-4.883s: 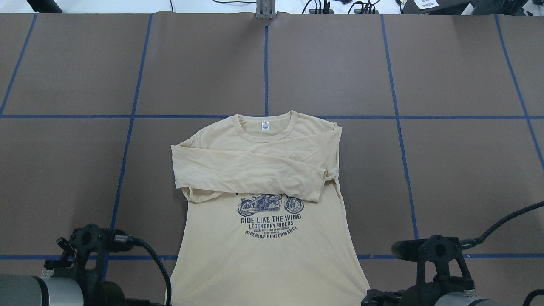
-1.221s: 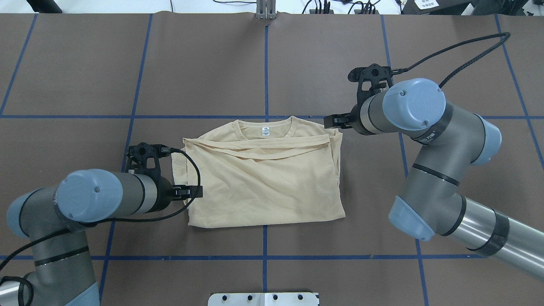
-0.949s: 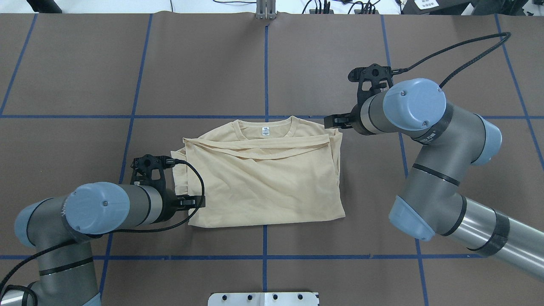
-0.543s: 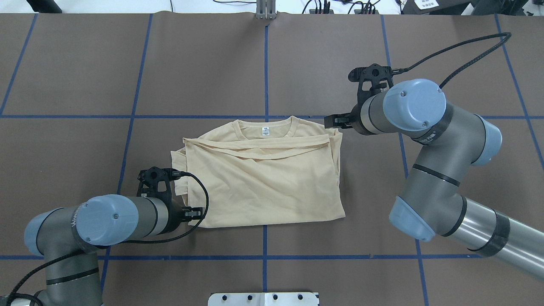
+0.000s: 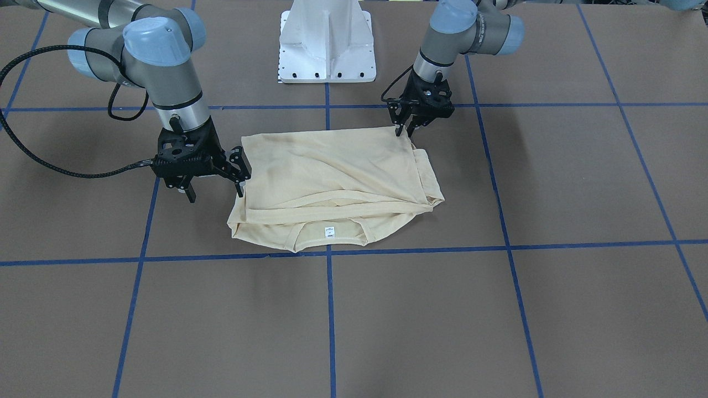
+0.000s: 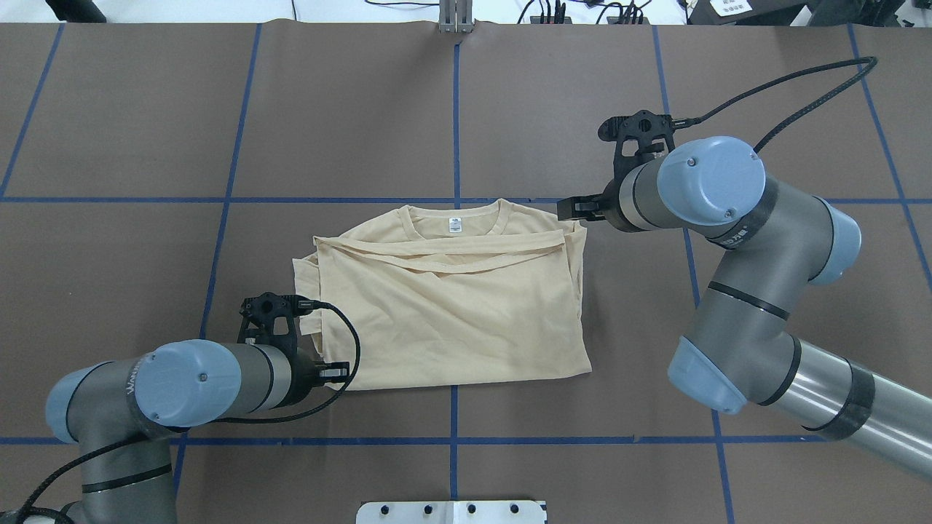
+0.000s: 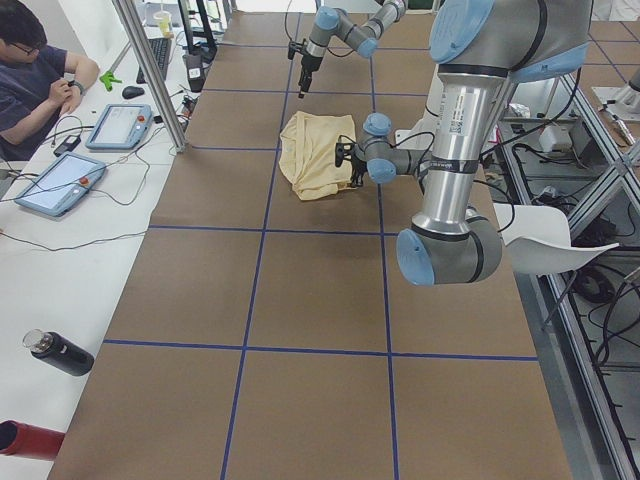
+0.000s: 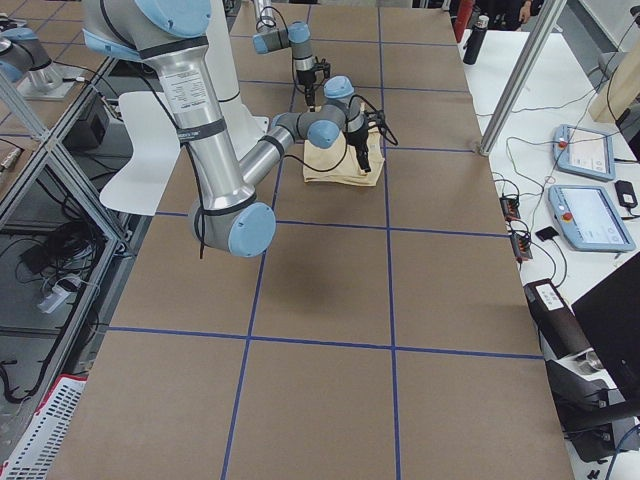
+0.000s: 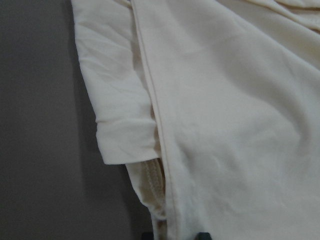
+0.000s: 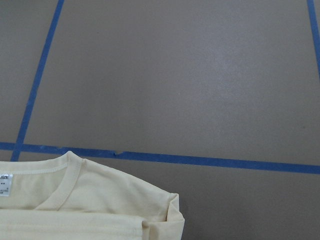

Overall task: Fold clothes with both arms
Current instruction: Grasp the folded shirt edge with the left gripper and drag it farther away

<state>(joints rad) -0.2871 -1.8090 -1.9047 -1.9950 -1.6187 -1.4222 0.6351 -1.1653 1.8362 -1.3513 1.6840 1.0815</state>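
Left claw [image 6: 336, 371], fingers apart and gripping nothing, hangs at the near left corner of the half-folded cream shirt [image 6: 451, 320] lying mid-table [image 6: 582, 109], while the right claw [image 6: 570, 209], also spread, hovers by the far right shoulder, seemingly placed to start a sideways fold

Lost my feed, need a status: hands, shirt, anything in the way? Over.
Left hand open at shirt corner nearest robot. Right hand open beside far shoulder. Folded in half, collar away. Nothing in the way.
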